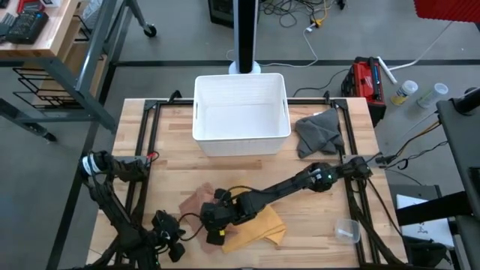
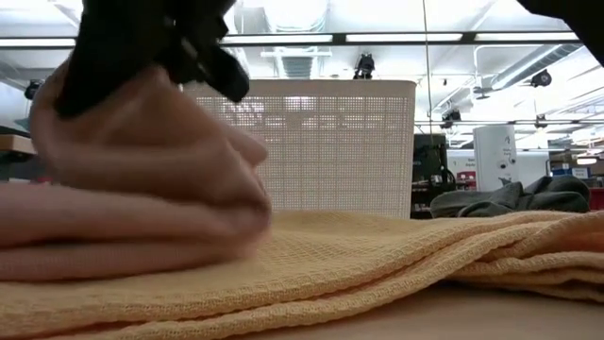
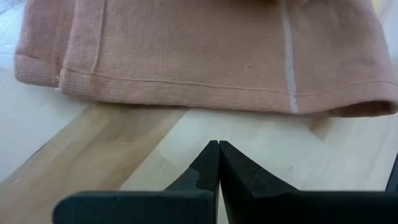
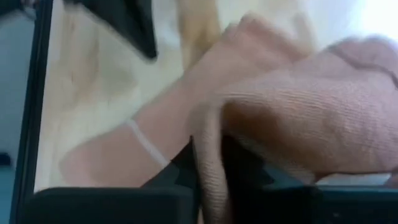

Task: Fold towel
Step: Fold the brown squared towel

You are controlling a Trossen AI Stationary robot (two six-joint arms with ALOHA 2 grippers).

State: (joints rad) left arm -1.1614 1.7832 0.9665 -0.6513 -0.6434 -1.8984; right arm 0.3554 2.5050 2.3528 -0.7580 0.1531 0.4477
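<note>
right gripper [image 1: 219, 212]: clamped on pink towel [image 1: 196, 201] edge, atop yellow towel [image 1: 259, 229]
left gripper [image 3: 219, 163]: fingers together, idle at 7 o'clock; bare table [image 1: 315, 225] at 4 o'clock

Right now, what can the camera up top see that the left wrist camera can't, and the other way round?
Only the high view shows the white basket, grey cloth, yellow towel, clear cup and the right hand at the pink towel. Only the left wrist view shows the left hand shut and empty, plus the pink towel's hem and pale stripe. Both show the pink towel and wooden table.
</note>
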